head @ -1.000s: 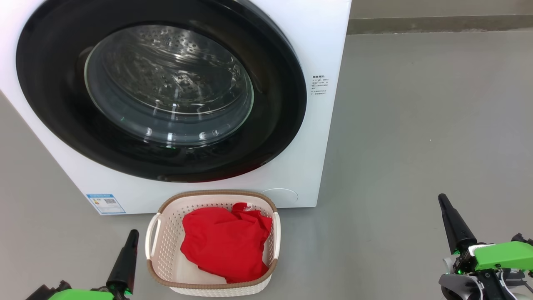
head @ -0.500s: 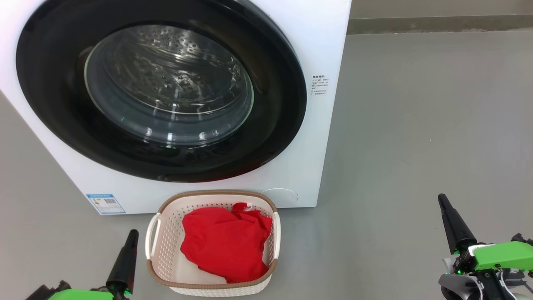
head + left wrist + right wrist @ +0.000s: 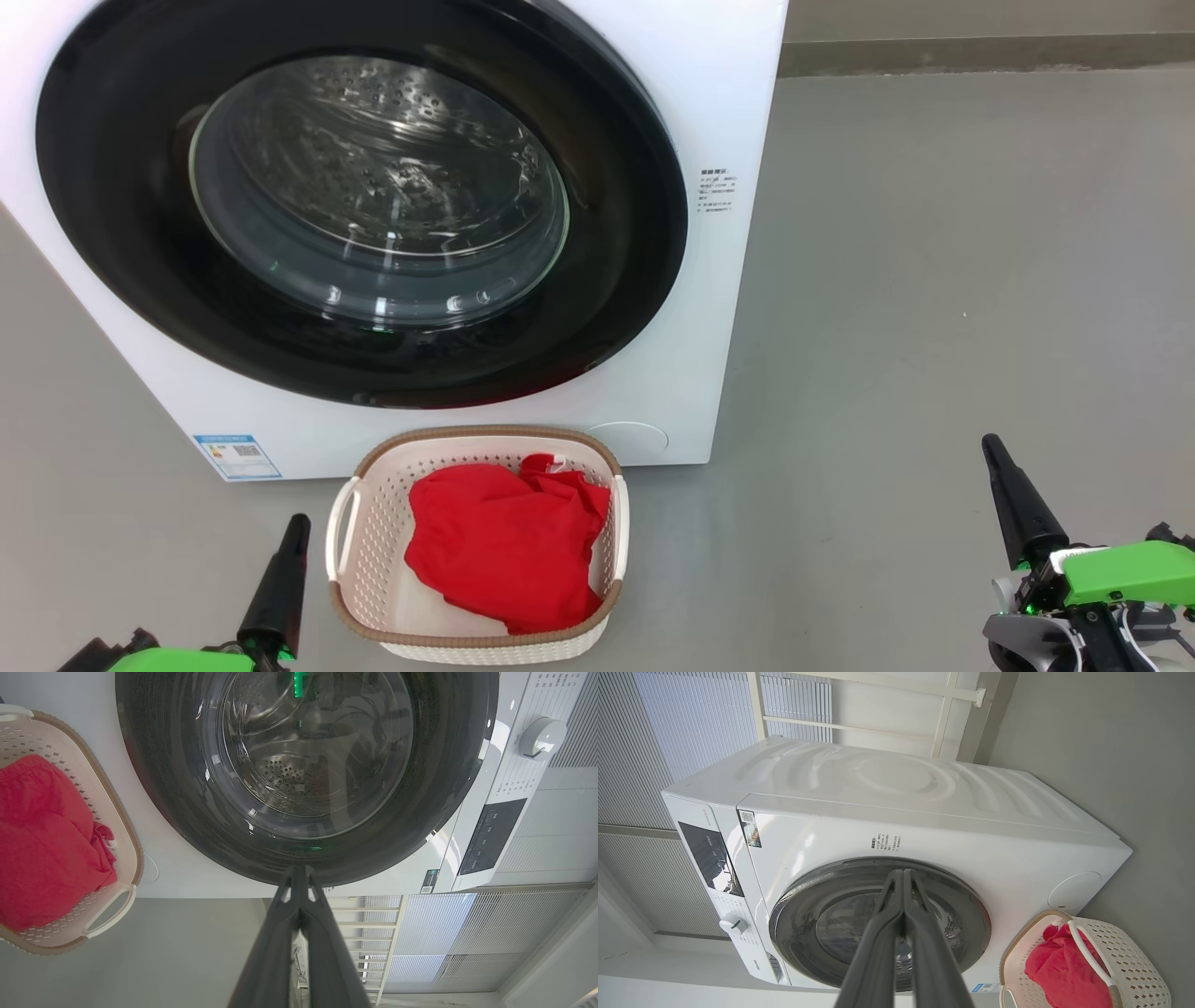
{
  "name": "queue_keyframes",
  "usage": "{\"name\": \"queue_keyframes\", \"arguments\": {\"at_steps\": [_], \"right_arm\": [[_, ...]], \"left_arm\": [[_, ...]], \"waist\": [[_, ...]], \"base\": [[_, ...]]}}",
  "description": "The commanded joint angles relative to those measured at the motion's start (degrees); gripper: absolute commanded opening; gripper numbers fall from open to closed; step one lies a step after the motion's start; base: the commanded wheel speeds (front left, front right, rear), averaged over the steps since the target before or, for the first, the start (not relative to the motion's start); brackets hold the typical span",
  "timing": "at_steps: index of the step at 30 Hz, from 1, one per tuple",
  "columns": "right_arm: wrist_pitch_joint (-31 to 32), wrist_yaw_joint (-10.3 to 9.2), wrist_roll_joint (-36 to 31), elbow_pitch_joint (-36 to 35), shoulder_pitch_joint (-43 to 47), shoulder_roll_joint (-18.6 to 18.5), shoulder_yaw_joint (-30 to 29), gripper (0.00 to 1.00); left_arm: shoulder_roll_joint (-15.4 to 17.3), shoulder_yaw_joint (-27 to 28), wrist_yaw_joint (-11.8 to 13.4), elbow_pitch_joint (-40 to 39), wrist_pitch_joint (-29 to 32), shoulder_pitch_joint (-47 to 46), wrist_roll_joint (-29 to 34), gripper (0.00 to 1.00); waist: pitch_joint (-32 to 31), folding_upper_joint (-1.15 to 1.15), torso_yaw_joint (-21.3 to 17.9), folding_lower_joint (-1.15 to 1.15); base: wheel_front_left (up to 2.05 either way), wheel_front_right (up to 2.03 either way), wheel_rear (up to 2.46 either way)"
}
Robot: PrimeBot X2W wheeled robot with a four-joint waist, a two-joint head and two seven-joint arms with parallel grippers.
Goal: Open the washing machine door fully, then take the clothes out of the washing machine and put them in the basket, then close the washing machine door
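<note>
Left gripper (image 3: 298,521), right gripper (image 3: 991,442): jaws together, empty. Red fabric clothes (image 3: 504,551) in cream perforated basket (image 3: 372,560) beside left jaws (black-rimmed round door (image 3: 121,233) closed).

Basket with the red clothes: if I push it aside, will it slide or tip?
Probably slides: the basket looks like light perforated plastic on a smooth floor. Tipping seems unlikely: it sits low and wide, the soft clothes lying low inside.
</note>
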Motion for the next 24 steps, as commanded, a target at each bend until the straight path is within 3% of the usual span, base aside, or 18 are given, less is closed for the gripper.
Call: {"name": "queue_keyframes", "arguments": {"at_steps": [1,24], "right_arm": [[0.3,-0.04,0.0,-1.7,-2.4,-0.3,0.7,0.00],[0.3,-0.04,0.0,-1.7,-2.4,-0.3,0.7,0.00]], "left_arm": [[0.7,2.1,-0.4,-1.2,0.3,-2.4,-0.3,0.00],[0.6,2.2,-0.4,-1.2,0.4,-2.4,-0.2,0.00]], "waist": [[0.0,0.00,0.0,0.00],[0.0,0.00,0.0,0.00]], "base": [[0.00,0.00,0.00],[0.00,0.00,0.00]]}}
